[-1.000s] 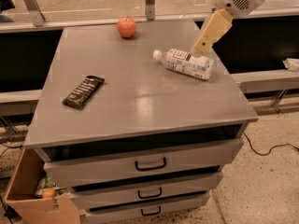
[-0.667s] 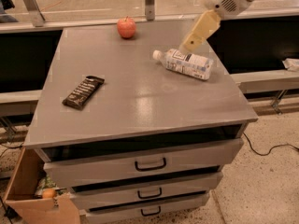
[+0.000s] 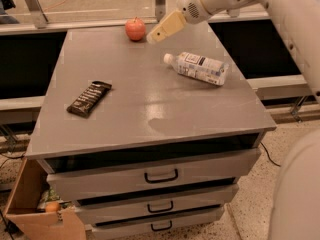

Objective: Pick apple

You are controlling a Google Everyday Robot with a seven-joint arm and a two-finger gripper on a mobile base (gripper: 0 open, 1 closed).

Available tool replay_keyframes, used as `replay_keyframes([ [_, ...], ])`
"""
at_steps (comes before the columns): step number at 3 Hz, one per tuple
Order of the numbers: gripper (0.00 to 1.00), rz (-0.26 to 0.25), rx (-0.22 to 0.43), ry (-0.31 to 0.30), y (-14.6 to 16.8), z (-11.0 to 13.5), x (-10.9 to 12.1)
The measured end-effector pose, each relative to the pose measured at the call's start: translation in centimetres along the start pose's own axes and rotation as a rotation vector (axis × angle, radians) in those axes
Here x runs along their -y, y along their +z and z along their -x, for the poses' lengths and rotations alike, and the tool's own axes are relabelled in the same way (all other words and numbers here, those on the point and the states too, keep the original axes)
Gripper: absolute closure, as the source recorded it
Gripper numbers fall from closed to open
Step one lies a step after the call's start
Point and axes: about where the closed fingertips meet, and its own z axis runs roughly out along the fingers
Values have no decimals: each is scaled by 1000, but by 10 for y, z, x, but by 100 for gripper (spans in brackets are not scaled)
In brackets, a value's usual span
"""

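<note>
The apple (image 3: 135, 29) is small, round and reddish-orange with a short dark stem. It stands at the far edge of the grey cabinet top (image 3: 145, 104), left of centre. My gripper (image 3: 154, 37) hangs just right of the apple, its cream-coloured tip pointing down-left toward it and a short way off. The white arm reaches in from the upper right.
A plastic bottle (image 3: 197, 67) lies on its side at the right of the top. A dark snack bar (image 3: 89, 98) lies at the left. Drawers (image 3: 160, 176) face me below. A cardboard box (image 3: 37, 211) with a small orange thing stands at the lower left.
My gripper has swung left from above the bottle to just beside the apple. The view is unchanged, and the apple, bottle and bar lie as before.
</note>
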Motion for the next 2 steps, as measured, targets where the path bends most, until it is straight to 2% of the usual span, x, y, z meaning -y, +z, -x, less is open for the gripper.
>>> replay_keyframes([
  [1, 0, -50, 50, 64, 46, 8, 14],
  [2, 0, -85, 91, 102, 92, 10, 26],
])
